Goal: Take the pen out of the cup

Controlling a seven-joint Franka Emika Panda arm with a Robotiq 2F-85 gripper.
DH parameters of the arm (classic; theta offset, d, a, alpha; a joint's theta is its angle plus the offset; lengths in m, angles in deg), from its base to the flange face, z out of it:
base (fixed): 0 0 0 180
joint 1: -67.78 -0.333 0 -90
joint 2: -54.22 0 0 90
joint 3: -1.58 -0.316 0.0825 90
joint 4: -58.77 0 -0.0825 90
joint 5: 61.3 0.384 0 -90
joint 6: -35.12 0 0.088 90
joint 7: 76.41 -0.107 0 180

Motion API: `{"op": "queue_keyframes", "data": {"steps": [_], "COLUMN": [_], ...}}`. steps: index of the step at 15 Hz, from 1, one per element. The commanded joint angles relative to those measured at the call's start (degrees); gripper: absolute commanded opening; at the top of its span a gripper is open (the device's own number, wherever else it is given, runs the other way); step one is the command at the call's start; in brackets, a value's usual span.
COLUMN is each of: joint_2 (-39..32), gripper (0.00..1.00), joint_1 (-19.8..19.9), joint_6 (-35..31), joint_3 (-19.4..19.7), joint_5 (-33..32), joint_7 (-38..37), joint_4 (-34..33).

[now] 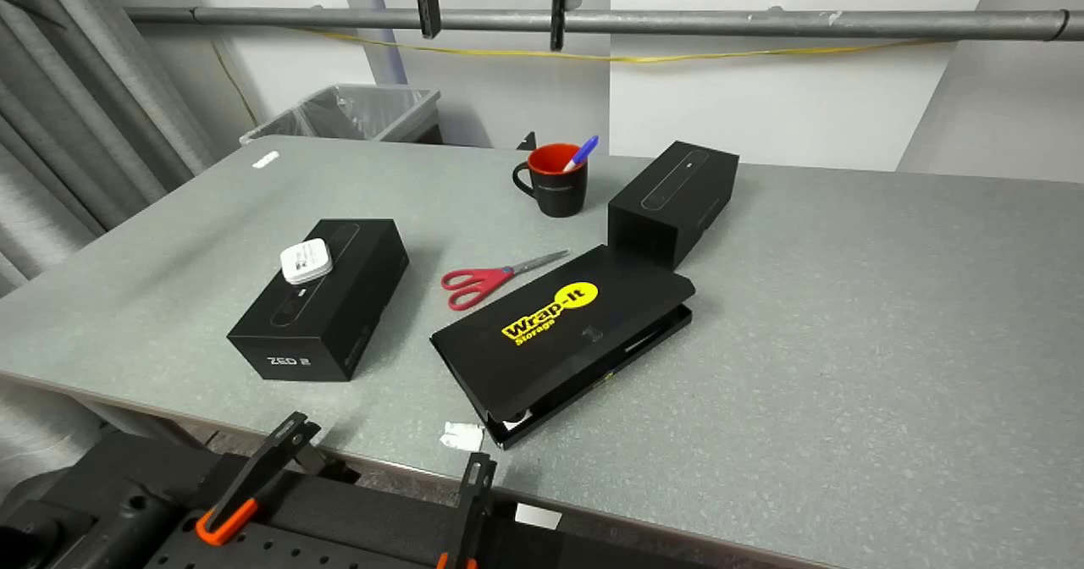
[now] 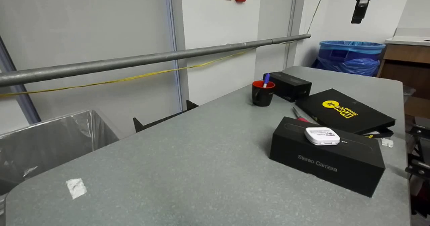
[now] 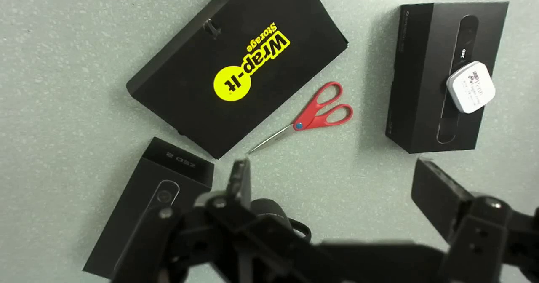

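Note:
The cup (image 1: 561, 196) is a black mug with a red inside and a side handle, upright on the grey table near its wall-side edge. It also shows in an exterior view (image 2: 262, 97). The pen (image 1: 582, 153) leans in the cup with its blue end above the rim, and it shows likewise in an exterior view (image 2: 266, 79). In the wrist view only part of the cup (image 3: 269, 208) shows beside the left finger; the pen is hidden there. My gripper (image 3: 331, 175) is wide open and empty, high above the table. Its fingertips show at the top of an exterior view (image 1: 493, 42).
A black box (image 1: 677, 201) stands close beside the cup. Red-handled scissors (image 1: 481, 284) lie beside a black Wrap-It box (image 1: 559, 332). Another black box (image 1: 326, 298) carries a small white case (image 1: 306, 262). A grey rail (image 1: 762, 23) runs along the wall behind the table.

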Motion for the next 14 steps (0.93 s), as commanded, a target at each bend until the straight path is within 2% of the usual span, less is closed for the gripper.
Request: {"op": "queue_keyframes", "data": {"steps": [1, 2, 4, 8, 10, 12, 13, 14], "joint_2": [-0.1, 0.5, 0.1, -7.6, -12.7, -16.9, -18.2, -18.5], "gripper": [1.00, 1.00, 1.00, 1.00, 1.00, 1.00, 1.00, 1.00], "joint_1": [1.5, 1.7, 1.7, 1.1, 1.6, 2.0, 2.2, 1.8], "joint_6": [0.1, -0.4, -6.6, -24.7, -31.2, -34.5, -34.0, -31.2], "joint_3": [-1.5, -1.5, -2.6, -4.1, -5.0, -5.5, -5.6, -5.4], "joint_5": [0.6, 0.9, 0.7, 2.9, 2.2, 2.7, 2.9, 5.7], "joint_7": [0.4, -0.1, -2.3, -7.0, -10.7, -14.6, -15.9, -14.1], "joint_4": [-0.1, 0.6, 2.1, 0.9, -1.0, -3.1, -4.4, -5.3]}}
